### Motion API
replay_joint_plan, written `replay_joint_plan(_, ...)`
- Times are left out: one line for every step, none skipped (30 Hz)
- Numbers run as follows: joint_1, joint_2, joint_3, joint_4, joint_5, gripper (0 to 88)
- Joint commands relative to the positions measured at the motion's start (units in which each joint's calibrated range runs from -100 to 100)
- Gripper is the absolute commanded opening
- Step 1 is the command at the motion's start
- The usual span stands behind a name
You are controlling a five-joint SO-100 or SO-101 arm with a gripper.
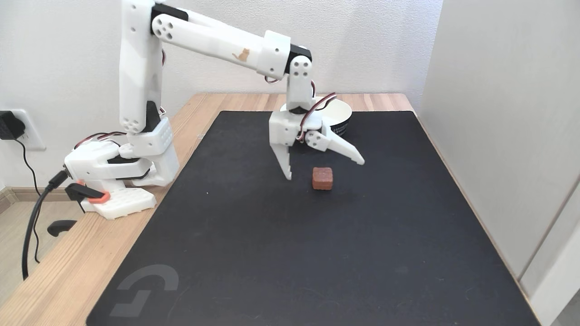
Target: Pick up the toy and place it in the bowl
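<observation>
Both fingers of the pincer [325, 169] are spread wide above the toy [322, 178]; the bowl [340, 118] sits behind.

1 fixed view stands off the near edge of the table [68, 276], raised and tilted down across the black mat [317, 253] toward the wall at 12 o'clock. It sits moderately close: the arm's base [120, 181] lies at 9 o'clock, a grey panel [507, 127] at 3 o'clock.
</observation>
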Motion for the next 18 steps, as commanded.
replay_joint_plan(-0.11, 4.98, -8.99, 3.48, 0.02, 56.0)
replay_joint_plan(-0.11, 6.07, -9.98, 3.82, 0.02, 56.0)
replay_joint_plan(-0.11, 6.98, -10.79, 3.99, 0.02, 56.0)
replay_joint_plan(-0.11, 8.4, -11.69, 3.99, 0.02, 56.0)
replay_joint_plan(-0.11, 8.9, -11.87, 3.99, 0.02, 56.0)
replay_joint_plan(-0.11, 9.23, -11.87, 3.65, 0.02, 56.0)
replay_joint_plan(-0.11, 9.48, -11.87, 3.48, 0.02, 56.0)
replay_joint_plan(-0.11, 9.65, -11.87, 3.39, 0.02, 56.0)
replay_joint_plan(-0.11, 9.65, -11.87, 3.39, 0.02, 55.9)
replay_joint_plan(-0.11, 9.65, -11.87, 3.39, 0.02, 55.9)
replay_joint_plan(-0.11, 9.65, -11.87, 3.31, 0.02, 55.9)
replay_joint_plan(-0.11, 9.74, -11.87, 3.31, 0.02, 55.9)
replay_joint_plan(-0.11, 9.74, -11.87, 3.31, 0.02, 55.9)
replay_joint_plan(-0.19, 9.74, -11.87, 3.31, 0.02, 54.7)
replay_joint_plan(-0.19, 9.74, -11.87, 3.31, 0.02, 52.2)
replay_joint_plan(-0.19, 9.74, -11.87, 3.31, 0.02, 49.2)
replay_joint_plan(-0.19, 9.82, -11.87, 3.31, 0.02, 45.3)
replay_joint_plan(-0.19, 10.32, -11.96, 2.72, 0.02, 36.8)
